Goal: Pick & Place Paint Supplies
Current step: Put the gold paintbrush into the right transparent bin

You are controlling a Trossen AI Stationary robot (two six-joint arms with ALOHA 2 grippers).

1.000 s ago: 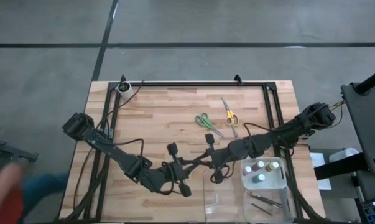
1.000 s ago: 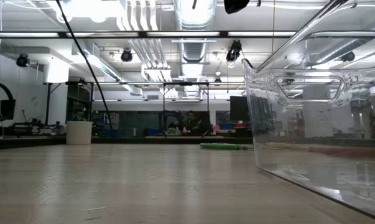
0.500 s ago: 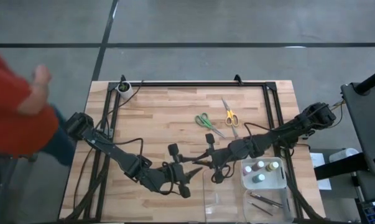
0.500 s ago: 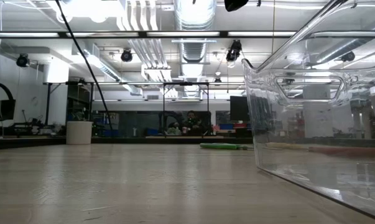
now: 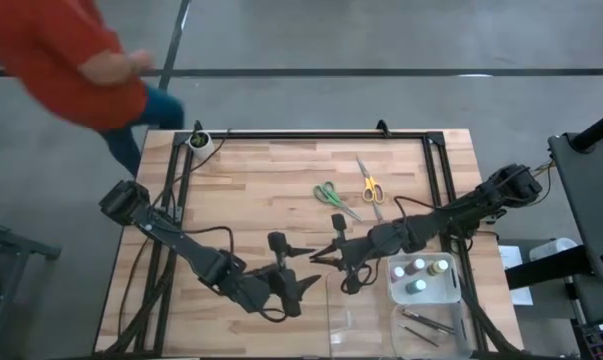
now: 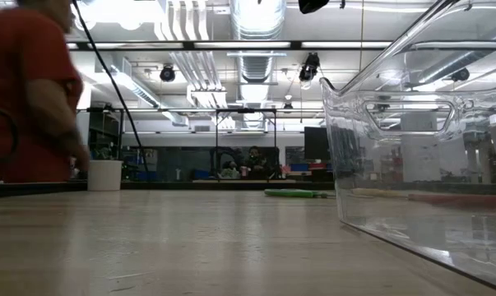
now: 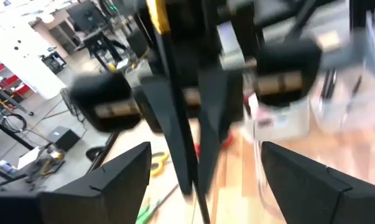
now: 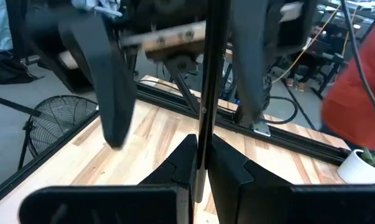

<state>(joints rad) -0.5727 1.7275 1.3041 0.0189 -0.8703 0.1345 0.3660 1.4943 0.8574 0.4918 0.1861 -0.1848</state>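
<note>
Brush (image 8: 203, 93) – pinched in right gripper (image 5: 319, 257) jaws | left gripper (image 5: 303, 268) jaws spread | wooden table (image 5: 251, 190) – person (image 5: 56, 50) beside

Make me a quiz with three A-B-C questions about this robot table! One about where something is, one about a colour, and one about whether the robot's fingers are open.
1. Where are the paint bottles?
A. In the clear tray
B. Beside the white cup
C. Under the scissors

2. What colour are the scissors lying next to the yellow scissors?
A. Blue
B. Green
C. Purple

3. How are the left gripper's fingers?
A. Open
B. Shut on a bottle
C. Shut on scissors

Answers:
1 A: the paint bottles stand in a compartment of the clear tray.
2 B: green scissors lie beside the yellow scissors.
3 A: the left gripper has its fingers spread apart, while the right gripper pinches a thin brush.
</note>
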